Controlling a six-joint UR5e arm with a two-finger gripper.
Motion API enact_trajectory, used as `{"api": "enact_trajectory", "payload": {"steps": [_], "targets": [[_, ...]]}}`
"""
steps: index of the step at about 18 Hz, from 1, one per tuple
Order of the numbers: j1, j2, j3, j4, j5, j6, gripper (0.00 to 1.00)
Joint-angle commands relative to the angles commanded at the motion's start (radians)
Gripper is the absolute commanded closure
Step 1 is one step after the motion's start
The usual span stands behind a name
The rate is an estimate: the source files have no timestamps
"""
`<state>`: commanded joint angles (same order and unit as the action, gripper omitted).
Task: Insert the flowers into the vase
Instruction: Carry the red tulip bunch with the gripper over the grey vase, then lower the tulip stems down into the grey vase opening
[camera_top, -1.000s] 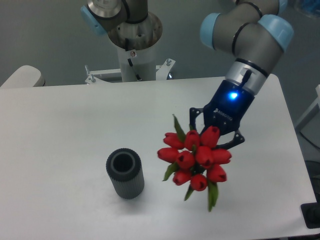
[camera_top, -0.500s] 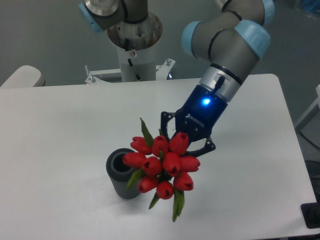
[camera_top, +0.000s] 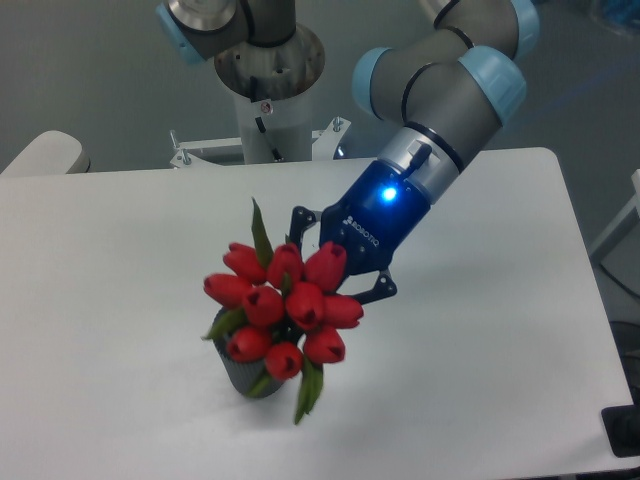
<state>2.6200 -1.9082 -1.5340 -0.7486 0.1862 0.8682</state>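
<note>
The gripper (camera_top: 335, 268) had its fingers closed on the flowers (camera_top: 283, 305), holding the bunch right over the vase (camera_top: 244, 377), which was almost hidden underneath near the front. My guess: it's light but floppy and top-heavy, so grabbing the stems low, behind the buds, looked smartest.

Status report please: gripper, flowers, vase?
Gripper shut on flowers. Bunch hangs in front of vase, hiding its mouth; cannot tell if stems are in. Nothing else in the way.
</note>
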Motion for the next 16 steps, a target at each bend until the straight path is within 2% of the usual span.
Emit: {"api": "enact_trajectory", "payload": {"steps": [4,8,12,16], "targets": [[-0.003,-0.002,-0.014,0.000,-0.111,0.055,0.82],[-0.037,0.003,-0.080,0.002,-0.166,0.202,0.82],[-0.038,0.009,-0.123,0.003,-0.180,0.247,0.82],[-0.040,0.009,-0.124,0.003,-0.179,0.255,0.82]]}}
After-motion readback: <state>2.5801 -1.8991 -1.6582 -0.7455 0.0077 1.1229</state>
